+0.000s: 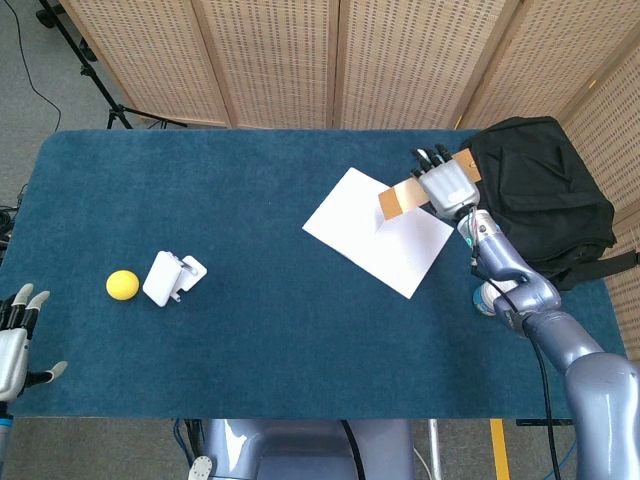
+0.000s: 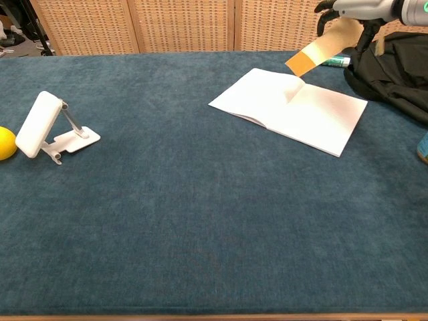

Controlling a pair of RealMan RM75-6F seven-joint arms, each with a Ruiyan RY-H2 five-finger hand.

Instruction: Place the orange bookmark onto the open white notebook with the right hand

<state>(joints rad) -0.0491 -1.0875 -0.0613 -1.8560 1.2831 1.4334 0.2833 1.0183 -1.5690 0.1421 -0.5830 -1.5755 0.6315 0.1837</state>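
Your right hand [image 1: 449, 184] has its fingers [image 1: 428, 156] curled over the middle of the orange bookmark [image 1: 402, 196], gripping it; the chest view shows the same hold at the top edge of the frame [image 2: 354, 8]. The bookmark [image 2: 321, 47] hangs tilted, its orange lower end down and toward the robot's left. That end sits over the far part of the open white notebook [image 1: 378, 231], near the centre fold. From these views you cannot tell whether the tip touches the page or hangs just above it.

The notebook [image 2: 294, 109] lies flat and open on the blue counter [image 1: 250, 200], turned at an angle to the counter edge.

Surroundings, working outward from the hand:
- Black backpack [image 1: 535, 200] just beside the hand on the robot's right, close to the wrist and forearm. In the chest view it [image 2: 394, 67] fills the upper right corner.
- A small white and green tube [image 2: 334, 61] on the counter behind the bookmark, between notebook and backpack; only part of it shows.
- A can [image 1: 484, 300] near the right forearm, mostly hidden behind the arm in the head view.
- White phone stand [image 1: 172, 277] well apart on the left half of the counter, propped upright [image 2: 50, 128].
- Yellow ball [image 1: 121, 285] just beside the stand, farther left.

Your left hand [image 1: 14, 345] is at the lower left corner, over the counter, fingers spread, holding nothing.
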